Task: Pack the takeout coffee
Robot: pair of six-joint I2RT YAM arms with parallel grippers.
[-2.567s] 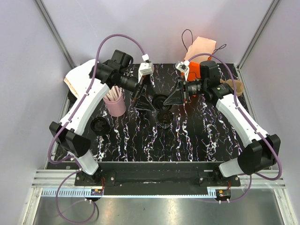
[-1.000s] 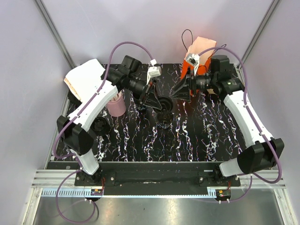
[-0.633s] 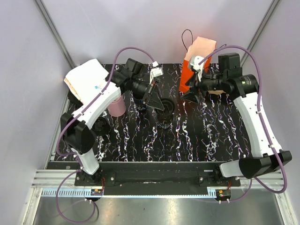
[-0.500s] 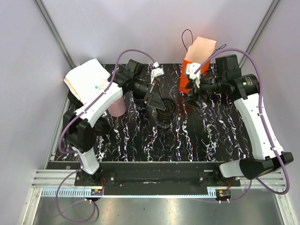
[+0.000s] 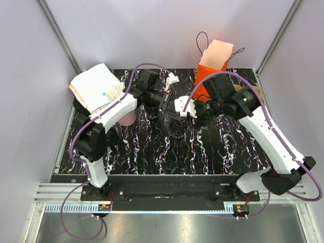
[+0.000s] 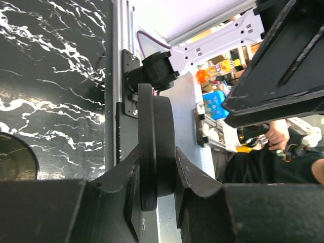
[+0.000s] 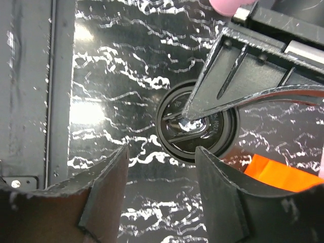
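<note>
My left gripper (image 5: 169, 107) is shut on a dark round lid (image 6: 154, 147), held flat above mid-table, one finger (image 7: 223, 86) lying across its top (image 7: 197, 124). The takeout coffee's black cup (image 5: 177, 126) stands just in front of it, and its open top (image 6: 15, 157) shows below the lid. My right gripper (image 7: 161, 150) hangs open and empty over the table beside the lid, to its right in the top view (image 5: 188, 114). The orange bag (image 5: 215, 61) stands upright at the back right, and a corner of it (image 7: 273, 172) shows by my right finger.
A pink cup (image 5: 126, 119) stands left of centre, mostly hidden by my left arm, and its base (image 7: 228, 5) shows in the right wrist view. A stack of pale paper (image 5: 93, 86) lies at the back left corner. Grey walls enclose the black marbled table (image 5: 152, 152).
My right arm has shifted a little toward the front, beside the lid, with its jaws now open. My left gripper has moved down and closed on the lid.
</note>
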